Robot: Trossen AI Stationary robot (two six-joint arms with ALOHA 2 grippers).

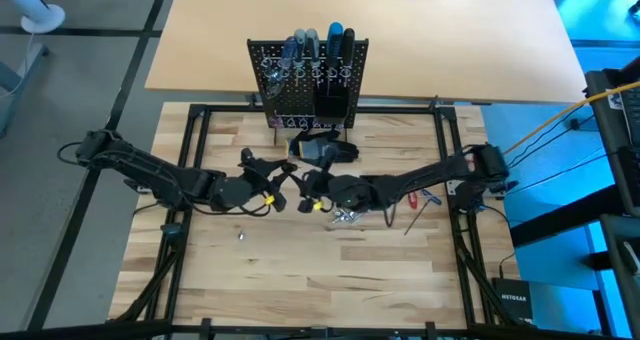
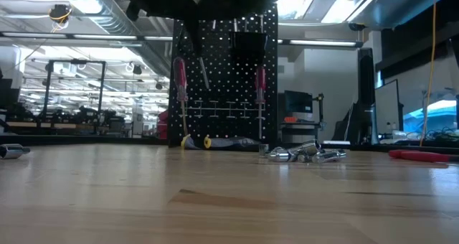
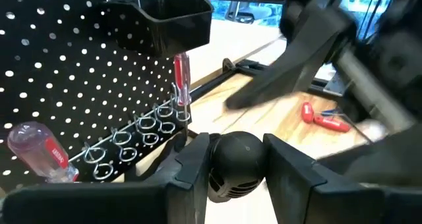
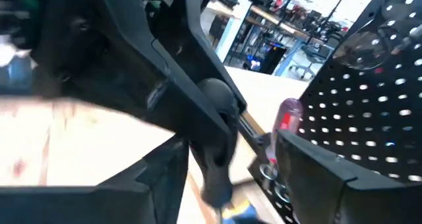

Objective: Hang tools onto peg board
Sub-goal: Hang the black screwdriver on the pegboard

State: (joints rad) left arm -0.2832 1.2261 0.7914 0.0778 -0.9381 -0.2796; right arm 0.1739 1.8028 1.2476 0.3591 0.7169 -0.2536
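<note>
The peg board (image 1: 308, 80) stands upright at the far middle of the table. Screwdrivers stand in its top, and red-handled ones (image 2: 179, 79) hang in its pale rings. In front of it my two grippers meet above the table. My left gripper (image 3: 236, 151) is shut on a black-handled screwdriver (image 3: 236, 165). My right gripper (image 4: 227, 165) faces it, open. The dark tool (image 4: 217, 125) stands between its fingers; whether they touch it I cannot tell. Red-handled pliers and small silver pieces (image 1: 345, 216) lie on the table. My left gripper pinches the rounded black handle end (image 3: 217, 161) of the screwdriver between its two fingers, one on each side. The fingers reach roughly level toward my right gripper. The tool is lifted clear of the table; its thin shaft hangs down below the grippers.
A dark bundle (image 1: 325, 150) lies just in front of the peg board. A black bin (image 3: 175, 16) is mounted on the board. One small silver piece (image 1: 240, 235) lies near the table's middle left. A black frame (image 1: 190, 160) borders the work area.
</note>
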